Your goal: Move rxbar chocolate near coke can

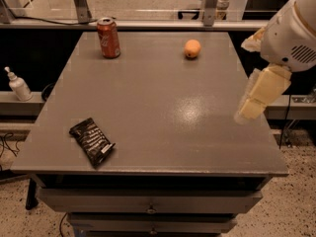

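Note:
The rxbar chocolate (92, 141) is a flat black wrapped bar with a white patch at its near end. It lies at an angle at the table's front left. The coke can (108, 37) stands upright at the back left of the grey table (163, 107). My gripper (253, 101) hangs from the white arm (291, 33) at the table's right edge, well above the surface. It is far from both the bar and the can and holds nothing that I can see.
A round orange fruit (192, 48) sits at the back right of the table. A white pump bottle (19, 84) stands on a ledge to the left. Drawers run below the table's front edge. A railing and posts stand behind the table.

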{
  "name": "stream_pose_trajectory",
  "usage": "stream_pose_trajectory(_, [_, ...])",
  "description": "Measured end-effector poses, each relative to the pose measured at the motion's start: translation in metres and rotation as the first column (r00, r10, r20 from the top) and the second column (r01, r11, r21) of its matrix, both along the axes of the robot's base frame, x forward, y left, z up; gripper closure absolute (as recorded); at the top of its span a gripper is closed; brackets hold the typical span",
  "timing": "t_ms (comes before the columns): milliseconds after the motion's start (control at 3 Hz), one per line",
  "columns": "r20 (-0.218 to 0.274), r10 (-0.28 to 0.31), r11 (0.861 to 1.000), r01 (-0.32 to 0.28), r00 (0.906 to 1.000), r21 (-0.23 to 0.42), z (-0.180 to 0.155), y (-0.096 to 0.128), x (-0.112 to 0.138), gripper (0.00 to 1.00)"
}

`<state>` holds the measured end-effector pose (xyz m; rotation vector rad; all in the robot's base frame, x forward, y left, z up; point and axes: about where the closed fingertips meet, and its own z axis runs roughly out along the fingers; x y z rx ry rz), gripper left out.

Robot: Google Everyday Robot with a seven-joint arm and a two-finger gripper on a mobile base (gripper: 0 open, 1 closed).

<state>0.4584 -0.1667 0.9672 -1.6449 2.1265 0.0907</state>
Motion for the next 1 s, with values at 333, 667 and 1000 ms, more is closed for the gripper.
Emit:
stream_pose_trajectory(333, [0.024, 0.049, 0.988, -0.052, 0.9985, 0.146, 0.003, 0.045, 0.005, 0.0])
stream_pose_trajectory(667, [0.055, 0.131, 0.942, -0.141, 0.9899, 0.305, 0.002, 0.095, -0.003, 0.0])
stream_pose_trajectory(1000, [0.091, 0.201, 0.869, -0.22, 0.9754, 0.443, -0.005, 0.136, -0.016, 0.0])
